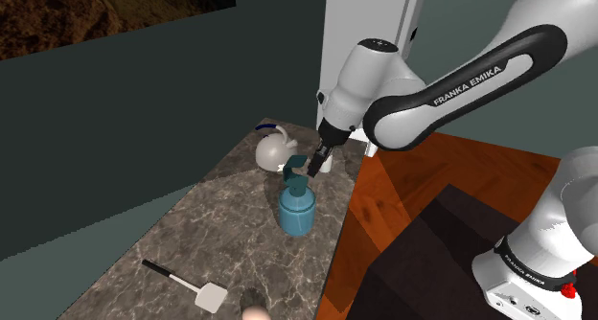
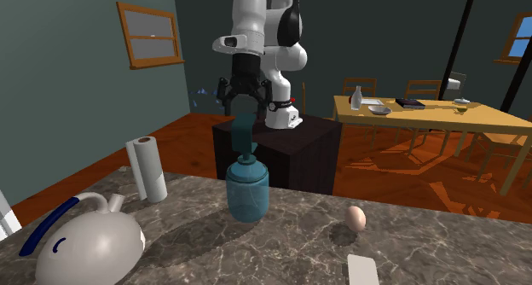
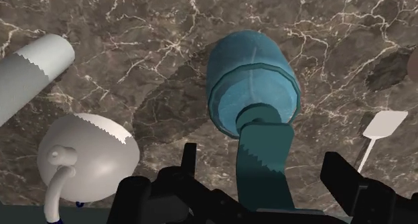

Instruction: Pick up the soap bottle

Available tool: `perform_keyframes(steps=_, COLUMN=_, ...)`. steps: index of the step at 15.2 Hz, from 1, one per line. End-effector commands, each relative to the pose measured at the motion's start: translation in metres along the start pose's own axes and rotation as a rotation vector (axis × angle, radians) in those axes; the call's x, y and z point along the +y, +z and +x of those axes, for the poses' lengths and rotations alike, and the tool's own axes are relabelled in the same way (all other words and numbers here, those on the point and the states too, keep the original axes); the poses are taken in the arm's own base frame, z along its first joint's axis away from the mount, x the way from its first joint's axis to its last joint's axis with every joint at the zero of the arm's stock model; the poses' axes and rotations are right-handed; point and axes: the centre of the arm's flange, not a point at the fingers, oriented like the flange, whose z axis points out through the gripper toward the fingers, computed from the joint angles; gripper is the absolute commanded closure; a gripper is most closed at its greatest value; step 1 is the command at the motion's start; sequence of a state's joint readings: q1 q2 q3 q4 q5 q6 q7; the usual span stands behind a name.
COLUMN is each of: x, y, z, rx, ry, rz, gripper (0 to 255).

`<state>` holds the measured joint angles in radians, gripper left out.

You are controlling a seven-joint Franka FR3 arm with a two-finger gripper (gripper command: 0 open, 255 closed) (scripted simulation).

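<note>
- I've got the black two-finger gripper (image 3: 265,168) poised right over the round blue soap bottle (image 1: 298,211), which stands upright on the dark marble worktop (image 1: 220,227).
- The gripper is open. Its fingers (image 3: 190,163) stand either side of the bottle's teal pump head (image 3: 264,155), with a gap showing on both sides, so nothing is held.
- In the shoulder view the white kettle (image 1: 275,151) sits close at the bottle's 11 o'clock, and the white spatula (image 1: 196,289) lies well apart at 7 o'clock.
- I read this as the approach-and-align step, with the grasp not yet made.
- Next move, I reckon: drop lower toward the neck, stay centred, then close. That pump head is narrow and could twist or slip.
</note>
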<state>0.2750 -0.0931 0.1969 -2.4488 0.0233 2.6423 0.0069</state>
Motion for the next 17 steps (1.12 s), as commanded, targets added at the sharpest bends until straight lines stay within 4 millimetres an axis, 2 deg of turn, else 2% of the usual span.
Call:
perform_keyframes(steps=1, x=-0.014, y=0.022, z=0.008, rx=0.011, ry=-0.040, rz=0.008, gripper=0)
perform_keyframes(steps=2, x=-0.021, y=0.031, z=0.011, rx=0.015, ry=-0.058, rz=0.011, gripper=0)
perform_keyframes(steps=9, x=-0.021, y=0.066, z=0.001, rx=0.015, ry=-0.058, rz=0.011, gripper=0)
perform_keyframes(steps=11, x=-0.021, y=0.069, z=0.000, rx=0.015, ry=-0.058, rz=0.011, gripper=0)
perform_keyframes(steps=12, x=-0.021, y=0.069, z=-0.001, rx=0.015, ry=-0.058, rz=0.011, gripper=255)
perform_keyframes(steps=17, x=-0.021, y=0.069, z=-0.001, rx=0.015, ry=-0.058, rz=0.011, gripper=255)
